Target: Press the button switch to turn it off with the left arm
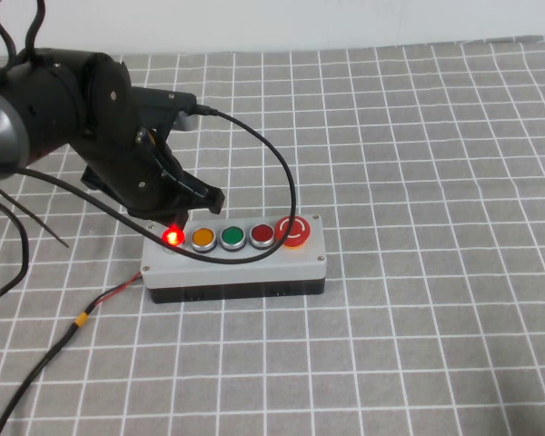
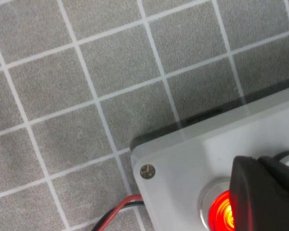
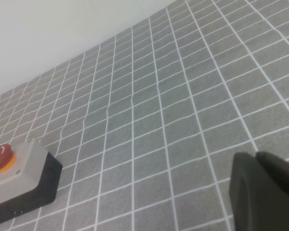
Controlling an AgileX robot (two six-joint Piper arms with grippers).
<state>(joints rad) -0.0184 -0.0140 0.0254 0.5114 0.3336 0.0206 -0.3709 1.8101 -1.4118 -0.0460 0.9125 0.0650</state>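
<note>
The grey box (image 1: 234,259) sits on the checked cloth (image 1: 418,136), with five buttons in a row running left to right. The button switch (image 1: 173,237) is the one at the far left end, and it glows bright red, so it looks like it is on.

The left arm (image 1: 64,109) leans in from the left. The left gripper (image 1: 200,195) hangs just behind and a little to the right of the glowing button. In the left wrist view, a black fingertip (image 2: 260,192) sits right at the edge of the button switch (image 2: 221,214). I cannot tell if it touches, or if the fingers are spread or pressed together.

So I think the tip must go a bit nearer, a bit left, and then down.

The right gripper (image 3: 265,192) is well away to the right, over bare cloth. I cannot tell its fingers either. The left arm is much closer.
</note>
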